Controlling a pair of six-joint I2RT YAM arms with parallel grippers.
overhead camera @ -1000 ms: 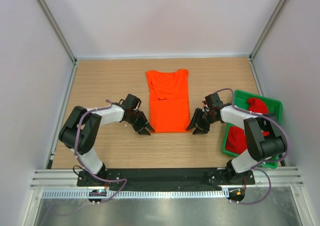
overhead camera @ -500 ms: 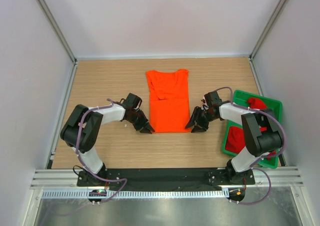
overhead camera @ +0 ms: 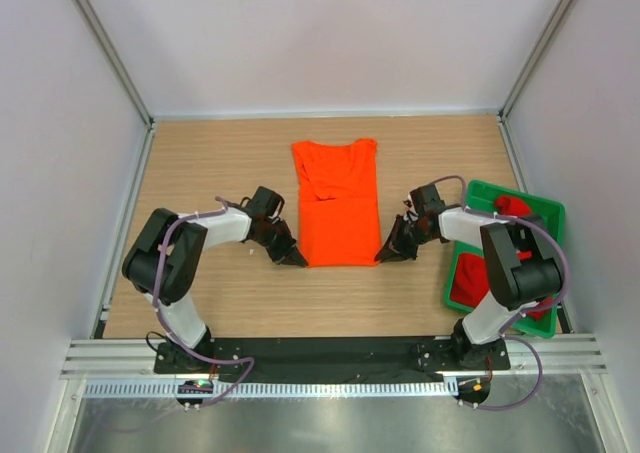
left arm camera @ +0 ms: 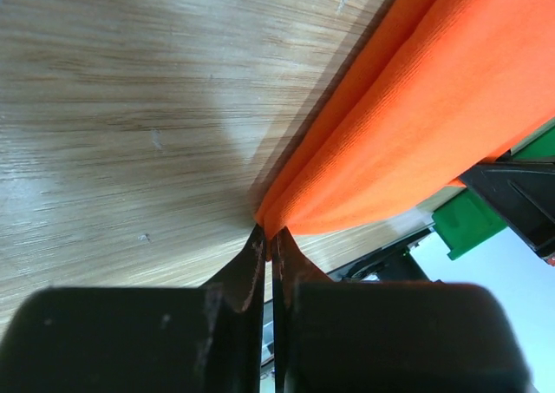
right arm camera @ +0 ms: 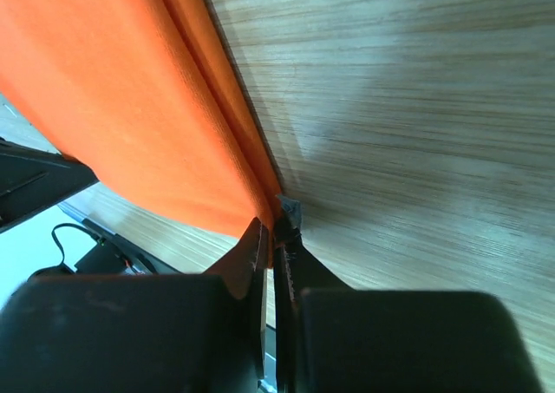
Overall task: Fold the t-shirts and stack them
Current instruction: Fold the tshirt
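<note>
The orange t-shirt (overhead camera: 337,201) lies flat mid-table, folded into a long narrow rectangle with the collar at the far end. My left gripper (overhead camera: 299,261) is shut on its near left corner (left arm camera: 286,211). My right gripper (overhead camera: 383,258) is shut on its near right corner (right arm camera: 256,198). Both grippers rest low at the table surface. The red t-shirt (overhead camera: 470,281) lies bunched in the green tray (overhead camera: 548,218) at the right, with a second red bunch (overhead camera: 513,209) at the tray's far end.
The wooden table (overhead camera: 220,163) is bounded by white walls and metal posts at the back and sides. The green tray sits at the right edge beside my right arm. A black base rail (overhead camera: 320,351) runs along the near edge.
Both grippers have moved inward to the shirt's near corners and closed on them. The shirt has not shifted.
</note>
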